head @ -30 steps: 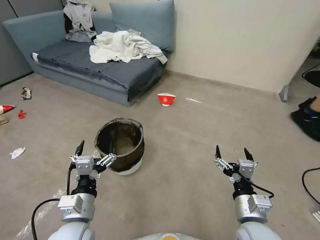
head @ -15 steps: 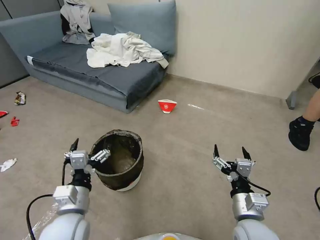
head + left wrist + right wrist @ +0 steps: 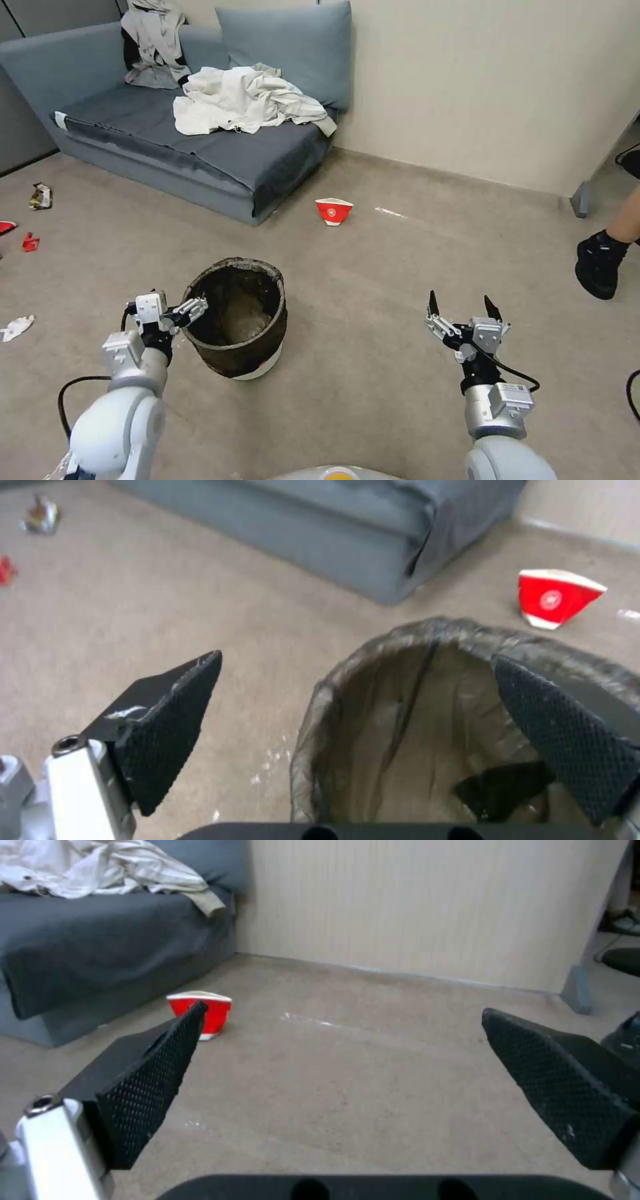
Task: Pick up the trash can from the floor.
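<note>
The trash can (image 3: pixel 237 320) stands upright on the floor (image 3: pixel 373 280), a small round white bin with a dark bag folded over its rim and a red mark low on its side. My left gripper (image 3: pixel 177 303) is open at the can's left rim. In the left wrist view the left gripper (image 3: pixel 357 657) straddles the rim of the trash can (image 3: pixel 400 705), one finger inside the bag and the other outside over the carpet. My right gripper (image 3: pixel 460 297) hangs open over bare carpet to the right of the can, holding nothing, and the right gripper (image 3: pixel 343 1009) faces the wall.
A red-and-white paper bowl (image 3: pixel 333 211) lies beyond the can, near a grey sofa (image 3: pixel 200 153) piled with clothes. Litter (image 3: pixel 17 327) is scattered on the carpet at the left. A person's shoe (image 3: pixel 597 270) and a black cable (image 3: pixel 630 393) are at the right edge.
The camera shifted at first, then held. My left arm swung out to the left and its gripper turned in to the can's rim. The right gripper stayed put.
</note>
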Tool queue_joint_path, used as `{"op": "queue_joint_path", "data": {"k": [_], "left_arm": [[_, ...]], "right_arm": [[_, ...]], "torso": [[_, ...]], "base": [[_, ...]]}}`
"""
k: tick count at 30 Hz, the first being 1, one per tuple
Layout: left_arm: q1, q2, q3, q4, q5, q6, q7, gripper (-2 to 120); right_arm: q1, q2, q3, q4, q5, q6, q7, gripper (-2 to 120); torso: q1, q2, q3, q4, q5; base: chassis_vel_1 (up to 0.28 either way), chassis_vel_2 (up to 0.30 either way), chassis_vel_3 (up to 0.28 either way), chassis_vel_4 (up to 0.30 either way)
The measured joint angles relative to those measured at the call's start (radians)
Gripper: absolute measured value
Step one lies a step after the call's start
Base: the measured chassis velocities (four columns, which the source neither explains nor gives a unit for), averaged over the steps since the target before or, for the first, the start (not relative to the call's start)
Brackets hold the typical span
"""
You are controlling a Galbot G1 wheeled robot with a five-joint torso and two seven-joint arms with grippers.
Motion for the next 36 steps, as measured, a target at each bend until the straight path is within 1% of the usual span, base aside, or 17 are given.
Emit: {"op": "queue_joint_path", "data": {"k": [2,3,4,5,7,8,11,15,20,26,29,30,32,33,34,36], "left_arm": [[-0.022,0.004,0.012,0.022,-0.031,0.037,-0.031,100],[-0.022,0.004,0.012,0.022,-0.031,0.037,-0.031,100],[-0.037,0.004,0.020,0.037,-0.043,0.068,-0.048,100],[-0.037,0.004,0.020,0.037,-0.043,0.068,-0.048,100],[-0.059,0.001,0.030,0.059,-0.052,0.100,-0.074,100],[-0.059,0.001,0.030,0.059,-0.052,0.100,-0.074,100],[-0.091,0.003,0.031,0.088,-0.059,0.144,-0.088,100],[-0.112,0.005,0.034,0.113,-0.068,0.172,-0.091,100],[-0.122,-0.001,0.036,0.144,-0.069,0.176,-0.097,100],[-0.116,-0.007,0.037,0.160,-0.068,0.165,-0.101,100],[-0.113,-0.010,0.041,0.166,-0.082,0.156,-0.114,87],[-0.113,-0.010,0.041,0.166,-0.082,0.156,-0.114,87],[-0.113,-0.013,0.043,0.171,-0.084,0.152,-0.118,79],[-0.113,-0.014,0.043,0.175,-0.084,0.149,-0.120,73],[-0.113,-0.014,0.043,0.175,-0.084,0.149,-0.120,73],[-0.114,-0.017,0.043,0.182,-0.084,0.140,-0.121,65]], "right_arm": [[-0.001,0.001,0.001,-0.006,0.000,0.000,0.013,100],[-0.001,0.001,0.001,-0.006,0.000,0.000,0.013,100],[-0.002,0.002,0.001,-0.008,0.000,0.000,0.018,100],[-0.002,0.002,0.001,-0.008,0.000,0.000,0.018,100],[-0.003,0.002,0.001,-0.012,0.000,0.000,0.024,100],[-0.003,0.002,0.001,-0.012,0.000,0.000,0.024,100],[-0.003,0.002,0.002,-0.016,0.000,0.000,0.027,100],[-0.001,0.001,0.003,-0.022,0.000,0.000,0.027,100],[0.000,0.001,0.001,-0.027,0.000,0.000,0.027,100],[0.000,0.002,-0.001,-0.032,0.000,0.000,0.027,100],[0.003,0.002,-0.005,-0.035,-0.001,0.001,0.027,100],[0.003,0.002,-0.005,-0.035,-0.001,0.001,0.027,100],[0.005,0.002,-0.007,-0.036,-0.001,0.001,0.026,100],[0.007,0.002,-0.007,-0.037,-0.001,0.001,0.025,100],[0.007,0.002,-0.007,-0.037,-0.001,0.001,0.025,100],[0.009,0.001,-0.008,-0.039,-0.001,0.001,0.025,100]], "torso": [[0.000,0.000,0.000,0.0000,0.0001],[0.000,0.000,0.000,0.0000,0.0001],[0.000,0.000,0.000,0.0001,0.0001],[0.000,0.000,0.000,0.0001,0.0001],[0.000,0.000,0.000,0.0001,0.0001],[0.000,0.000,0.000,0.0001,0.0001],[0.000,0.000,0.000,0.0001,0.0001],[0.000,0.000,0.000,0.0001,0.0001],[0.000,0.000,0.000,0.0001,0.0000],[0.000,0.000,0.000,0.0001,0.0001],[0.000,0.000,0.000,0.0001,0.0001],[0.000,0.000,0.000,0.0001,0.0001],[0.000,0.000,0.000,0.0000,0.0001],[0.000,0.000,0.000,0.0000,0.0001],[0.000,0.000,0.000,0.0000,0.0001],[0.000,0.000,0.000,0.0001,0.0001]], "base": [[0.000,0.000,0.000,0.000],[0.000,0.000,0.000,0.000],[0.000,0.000,0.000,0.000],[0.000,0.000,0.000,0.000],[0.000,0.000,0.000,0.000],[0.000,0.000,0.000,0.000],[0.000,0.000,0.000,0.000],[0.000,0.000,0.000,0.000],[0.000,0.000,0.000,0.000],[0.000,0.000,0.000,0.000],[0.000,0.000,0.000,0.000],[0.000,0.000,0.000,0.000],[0.000,0.000,0.000,0.000],[0.000,0.000,0.000,0.000],[0.000,0.000,0.000,0.000],[0.000,0.000,0.000,0.000]]}}
